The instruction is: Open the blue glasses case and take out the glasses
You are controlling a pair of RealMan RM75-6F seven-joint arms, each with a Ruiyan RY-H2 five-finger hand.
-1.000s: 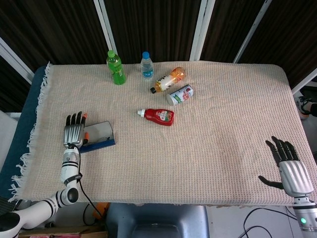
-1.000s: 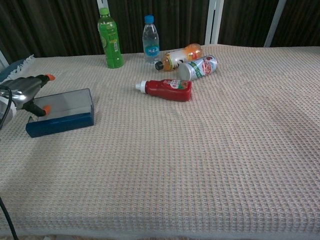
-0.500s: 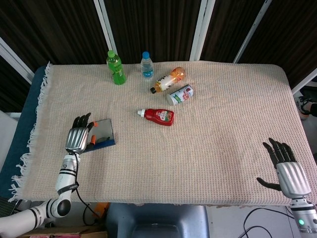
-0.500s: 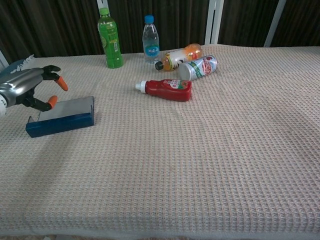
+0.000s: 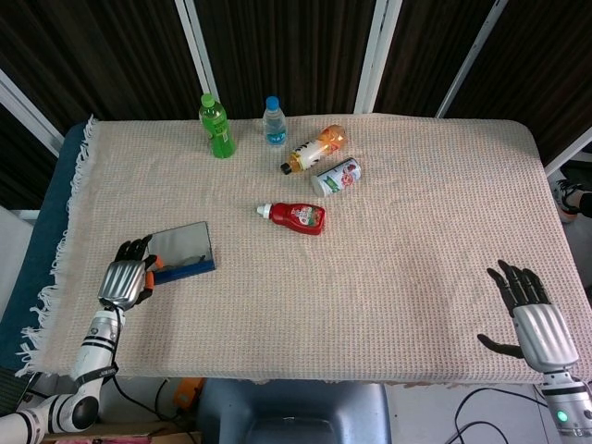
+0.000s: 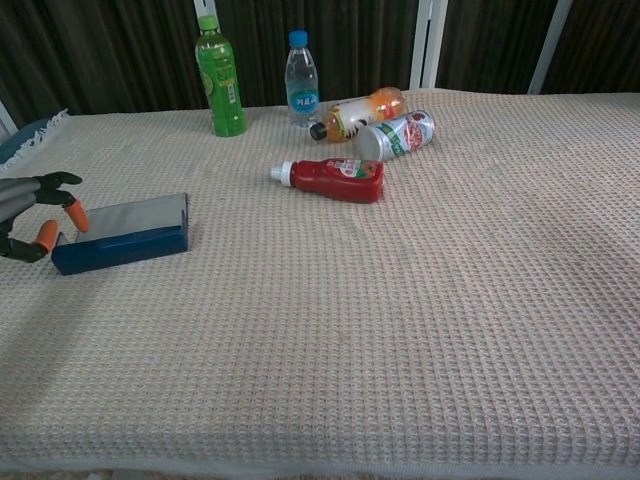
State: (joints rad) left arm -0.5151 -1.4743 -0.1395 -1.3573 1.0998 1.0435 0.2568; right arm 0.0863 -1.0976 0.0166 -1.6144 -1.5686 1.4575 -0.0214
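The blue glasses case (image 5: 182, 252) with a grey top lies flat and looks slightly open on the left part of the cloth; the chest view shows its blue side (image 6: 125, 234). My left hand (image 5: 127, 282) hovers just left of the case's left end, fingers apart, orange fingertips (image 6: 45, 232) close to the case but holding nothing. It shows at the left edge of the chest view (image 6: 30, 215). My right hand (image 5: 532, 314) is held up at the near right corner of the table, fingers spread and empty, far from the case. The glasses are not visible.
A green bottle (image 5: 216, 126) and a water bottle (image 5: 274, 121) stand at the back. An orange drink bottle (image 5: 315, 148), a can (image 5: 338, 176) and a red ketchup bottle (image 5: 294, 216) lie near the middle. The cloth's fringed edge (image 5: 72, 199) runs along the left.
My left hand has drawn back from over the case's left end toward the near left edge, now beside the case. The case stayed put. The right hand stayed where it was.
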